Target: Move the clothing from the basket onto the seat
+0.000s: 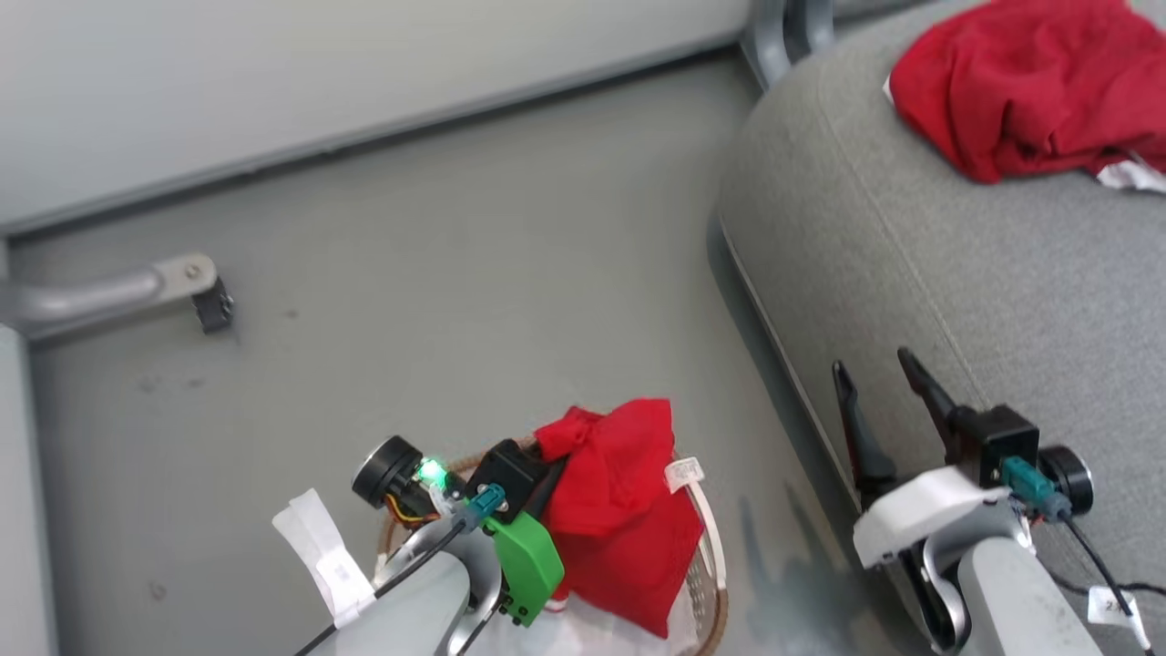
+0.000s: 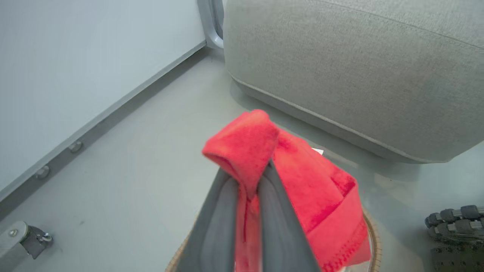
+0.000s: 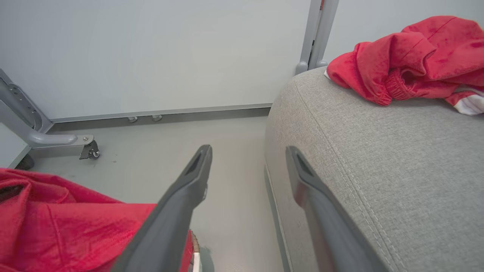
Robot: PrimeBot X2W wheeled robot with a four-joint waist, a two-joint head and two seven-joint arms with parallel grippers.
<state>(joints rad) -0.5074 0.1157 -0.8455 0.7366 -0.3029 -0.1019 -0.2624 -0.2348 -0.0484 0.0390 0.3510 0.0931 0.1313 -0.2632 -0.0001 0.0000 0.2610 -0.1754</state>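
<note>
One large grey seat (image 1: 911, 273) took up the right side, its rounded corner and stitched edge turned toward the bare grey floor (image 1: 455, 273). Toward the seat's far edge lay a heap of red clothing (image 1: 1029, 82), crumpled, with a scrap of white (image 1: 1134, 175) showing at its near side.

On the floor, near the seat's corner but apart from it, stood the basket (image 1: 715, 547). Its brown rim curved out from under a second red garment (image 1: 619, 510). The left claw (image 2: 252, 177) had that garment pinched. Its two fingers were pressed together on a fold of the cloth, a bunched knot poked up past the tips, and the rest hung down over the basket.

The right claw (image 3: 248, 153) stood wide apart and held nothing. One finger was over the floor and the other was in line with the seat's edge, and neither touched any clothing. Whether it touched the seat could not be told.

A grey metal leg (image 1: 205, 301) with a small castor rested on the floor below the pale wall (image 1: 273, 73). A little white tag (image 1: 685, 472) stuck out at the held garment's side.
</note>
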